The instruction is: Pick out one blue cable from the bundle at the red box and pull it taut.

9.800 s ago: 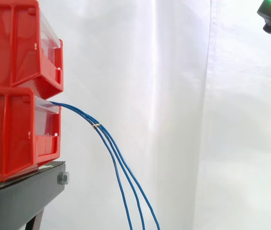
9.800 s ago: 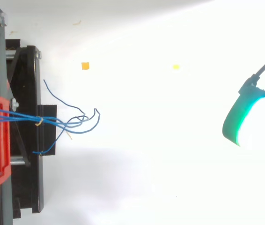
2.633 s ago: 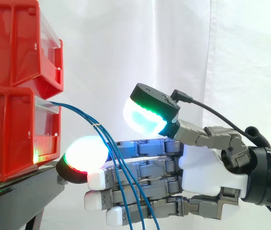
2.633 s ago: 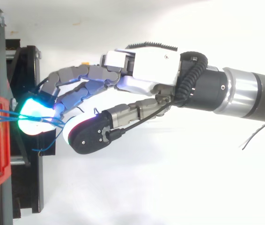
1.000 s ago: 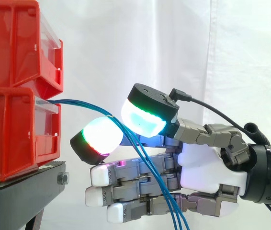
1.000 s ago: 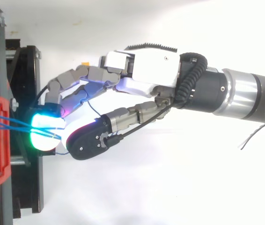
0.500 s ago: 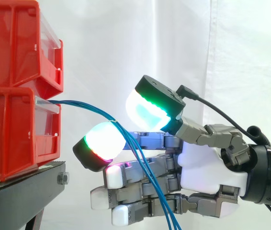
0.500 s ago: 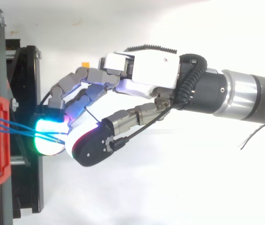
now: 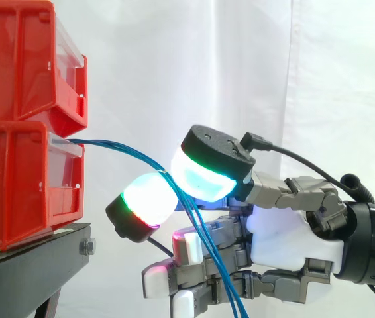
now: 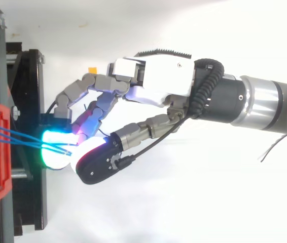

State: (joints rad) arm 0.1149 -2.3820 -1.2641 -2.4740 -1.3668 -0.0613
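Three thin blue cables [image 9: 118, 147] leave the lower red bin [image 9: 15, 179] and run right, almost level. They pass between a glowing fingertip pad [image 9: 146, 199] and the thumb pad [image 9: 204, 175], then drop steeply in front of the other fingers. My hand [image 9: 287, 242] reaches in from the right with its palm level, thumb on top and lower fingers curled inward. In the top view the cables [image 10: 22, 135] converge where the thumb meets the green-cyan pad [image 10: 57, 149] of my hand [image 10: 158, 76], so the hand is shut on the bundle.
A second red bin [image 9: 22, 59] is stacked on the lower one, both on a black stand [image 9: 28, 271] at the left. The stand's edge [image 10: 29, 91] lies just under the fingertips. A white curtain hangs behind, and a small orange scrap [image 10: 92, 70] lies near the fingers.
The thumb pad has dropped onto the cables against the fingertip pad. The lower fingers have curled in, and the hand has moved left and down, toward the bin.
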